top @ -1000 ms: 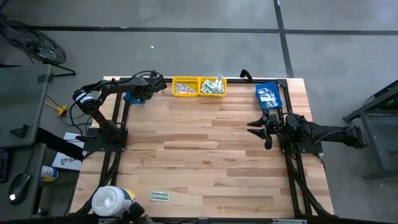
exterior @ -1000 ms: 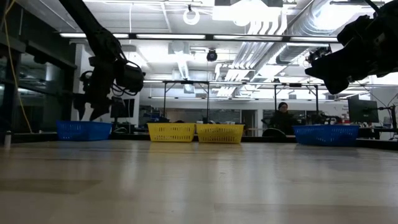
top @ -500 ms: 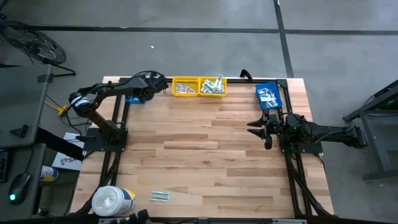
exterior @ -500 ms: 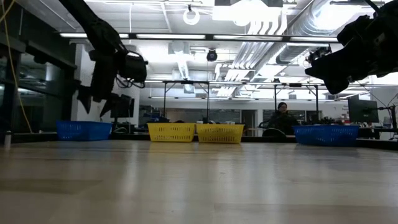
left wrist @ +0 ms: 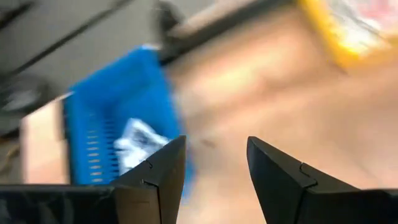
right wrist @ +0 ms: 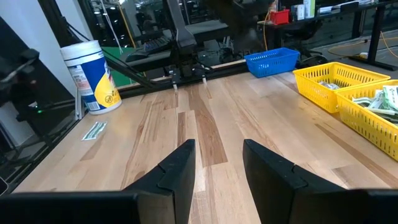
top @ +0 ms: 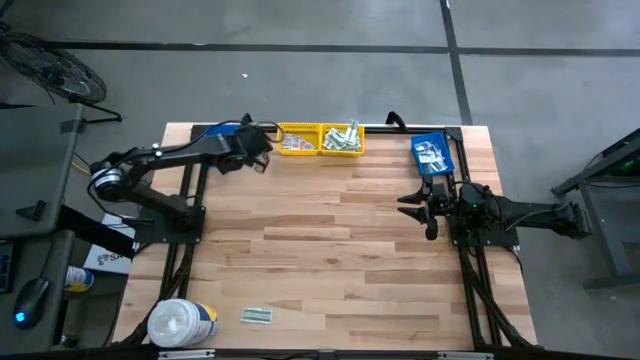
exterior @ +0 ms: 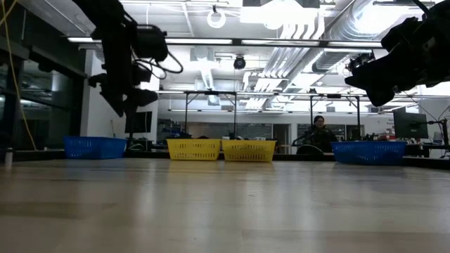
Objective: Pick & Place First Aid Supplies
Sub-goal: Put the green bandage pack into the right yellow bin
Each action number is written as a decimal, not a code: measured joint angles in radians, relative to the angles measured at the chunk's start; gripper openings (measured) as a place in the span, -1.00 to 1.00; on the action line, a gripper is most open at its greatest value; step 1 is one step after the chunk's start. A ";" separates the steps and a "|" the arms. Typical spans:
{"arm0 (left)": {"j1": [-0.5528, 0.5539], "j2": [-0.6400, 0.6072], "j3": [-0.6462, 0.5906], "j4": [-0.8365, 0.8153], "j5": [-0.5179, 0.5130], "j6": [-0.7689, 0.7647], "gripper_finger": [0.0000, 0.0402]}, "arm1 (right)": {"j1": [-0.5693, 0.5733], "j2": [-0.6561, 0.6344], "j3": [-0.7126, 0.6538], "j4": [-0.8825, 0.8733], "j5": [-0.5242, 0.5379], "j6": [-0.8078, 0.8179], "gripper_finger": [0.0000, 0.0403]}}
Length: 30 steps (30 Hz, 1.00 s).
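Note:
The first aid supplies lie in several places. Small packets fill the two yellow bins [top: 297,140] [top: 342,138] and the right blue bin [top: 432,155]. A white packet [left wrist: 134,140] lies in the left blue bin [top: 215,130]. One pale green packet [top: 257,316] lies flat near the table's near edge. My left gripper [top: 260,155] hangs open and empty above the table, between the left blue bin and the yellow bins. My right gripper [top: 410,205] waits open and empty at the table's right, pointing level.
A big white round tub [top: 180,322] stands at the near left corner, beside the green packet. The bins line the far edge. Bare wooden tabletop [top: 330,240] lies between the two arms. Beyond the table a person [exterior: 320,130] sits in the room.
My left gripper has risen from over the left blue bin and swung toward the table's right, to the yellow bins, rolling its wrist as it went. It carries nothing.

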 joint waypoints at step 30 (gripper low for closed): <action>-0.905 -0.094 0.000 -0.131 0.695 -0.161 -0.16 | 0.000 0.000 0.000 0.000 0.000 0.000 -0.36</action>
